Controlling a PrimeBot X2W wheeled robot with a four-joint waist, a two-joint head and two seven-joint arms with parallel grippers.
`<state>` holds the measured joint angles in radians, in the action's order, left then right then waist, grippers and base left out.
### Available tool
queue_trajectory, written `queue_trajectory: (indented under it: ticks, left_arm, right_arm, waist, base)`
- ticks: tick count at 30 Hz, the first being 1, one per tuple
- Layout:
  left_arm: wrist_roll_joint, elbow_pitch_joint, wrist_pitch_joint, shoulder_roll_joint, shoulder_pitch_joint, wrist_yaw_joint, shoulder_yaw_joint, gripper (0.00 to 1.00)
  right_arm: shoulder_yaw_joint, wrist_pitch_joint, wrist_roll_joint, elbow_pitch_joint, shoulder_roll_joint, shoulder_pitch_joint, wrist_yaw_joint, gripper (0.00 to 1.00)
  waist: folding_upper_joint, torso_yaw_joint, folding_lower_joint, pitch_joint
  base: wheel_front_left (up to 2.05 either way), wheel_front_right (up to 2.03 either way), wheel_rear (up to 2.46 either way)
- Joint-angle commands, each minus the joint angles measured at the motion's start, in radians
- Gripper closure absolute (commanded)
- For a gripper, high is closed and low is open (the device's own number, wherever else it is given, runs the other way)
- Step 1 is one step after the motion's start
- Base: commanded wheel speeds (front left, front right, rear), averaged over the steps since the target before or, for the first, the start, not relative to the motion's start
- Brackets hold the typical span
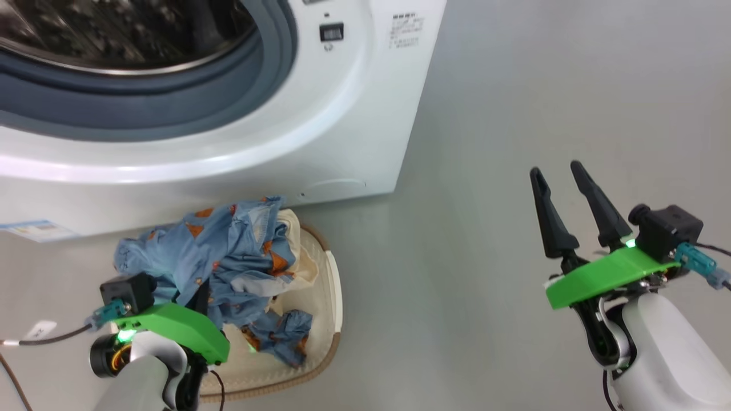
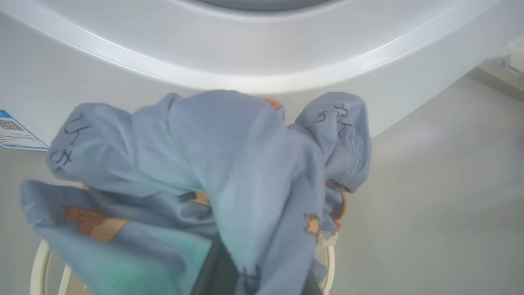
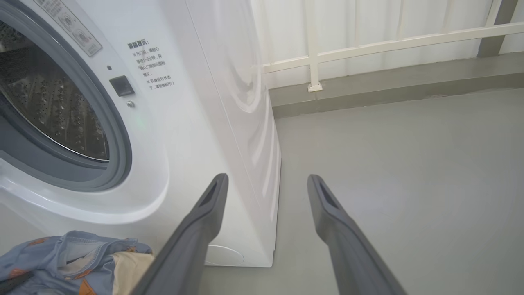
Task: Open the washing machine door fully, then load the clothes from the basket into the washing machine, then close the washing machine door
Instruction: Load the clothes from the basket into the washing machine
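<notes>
Clothes (image 1: 228,251) gripped by left hand (image 1: 200,297) over basket (image 1: 334,285), right hand (image 1: 555,167) spread, railing (image 3: 389,46) in right wrist view.

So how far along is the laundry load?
Done: white front-loading washing machine stands open, perforated steel drum exposed. In hand: left tool shut on light blue printed clothes above the cream perforated basket. Left: load drum, close door. Right tool open, empty.

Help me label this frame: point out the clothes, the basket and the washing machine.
clothes (image 1: 228,257), head view, on the blue printed fabric atop the bundle.
basket (image 1: 336,291), head view, on its bare side edge.
washing machine (image 3: 192,135), right wrist view, on its white front panel.
</notes>
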<state>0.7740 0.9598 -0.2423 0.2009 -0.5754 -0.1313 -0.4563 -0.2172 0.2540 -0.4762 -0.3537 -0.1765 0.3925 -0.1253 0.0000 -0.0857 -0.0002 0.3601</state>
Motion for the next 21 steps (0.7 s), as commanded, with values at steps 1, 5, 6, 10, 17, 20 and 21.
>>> queue_trajectory:
  ticks: [1, 5, 6, 10, 17, 20, 21]
  left_arm:
    - [0.011, -0.045, -0.018, 0.037, 0.021, 0.001, 0.028, 1.00]
    - [0.007, -0.140, -0.019, 0.045, 0.062, 0.001, 0.062, 1.00]
    - [0.004, -0.168, -0.019, 0.043, 0.075, 0.004, 0.074, 1.00]
    - [-0.014, -0.287, -0.019, 0.039, 0.129, 0.023, 0.128, 1.00]
    - [-0.035, -0.478, -0.019, 0.021, 0.224, 0.062, 0.182, 1.00]
    - [-0.035, -0.526, -0.019, 0.018, 0.247, 0.073, 0.188, 1.00]
    - [-0.032, -0.550, -0.019, 0.017, 0.257, 0.080, 0.190, 1.00]
  right_arm:
    - [-0.010, 0.008, -0.008, 0.017, -0.012, -0.029, -0.005, 0.00]
    - [-0.008, 0.008, -0.010, 0.014, -0.021, -0.054, -0.005, 0.00]
    - [-0.007, 0.008, -0.011, 0.014, -0.024, -0.060, -0.005, 0.00]
    - [-0.007, 0.008, -0.014, 0.010, -0.032, -0.083, -0.005, 0.00]
    - [-0.013, 0.008, -0.017, 0.007, -0.047, -0.113, -0.005, 0.00]
    - [-0.016, 0.008, -0.019, 0.006, -0.052, -0.119, -0.005, 0.00]
    - [-0.017, 0.008, -0.020, 0.006, -0.054, -0.122, -0.005, 0.00]
  waist:
    - [0.0000, 0.022, 0.0002, -0.072]
    - [0.0000, 0.032, 0.0002, -0.122]
    - [0.0000, 0.035, 0.0002, -0.133]
    - [0.0000, 0.044, 0.0002, -0.173]
    - [0.0000, 0.053, 0.0002, -0.227]
    - [0.0000, 0.053, 0.0002, -0.240]
    - [0.0000, 0.053, 0.0002, -0.244]
  base:
    - [0.00, 0.00, 0.00]
    - [0.00, 0.00, 0.00]
    - [0.00, 0.00, 0.00]
    - [0.00, 0.00, 0.00]
    - [0.00, 0.00, 0.00]
    - [0.00, 0.00, 0.00]
    - [0.00, 0.00, 0.00]
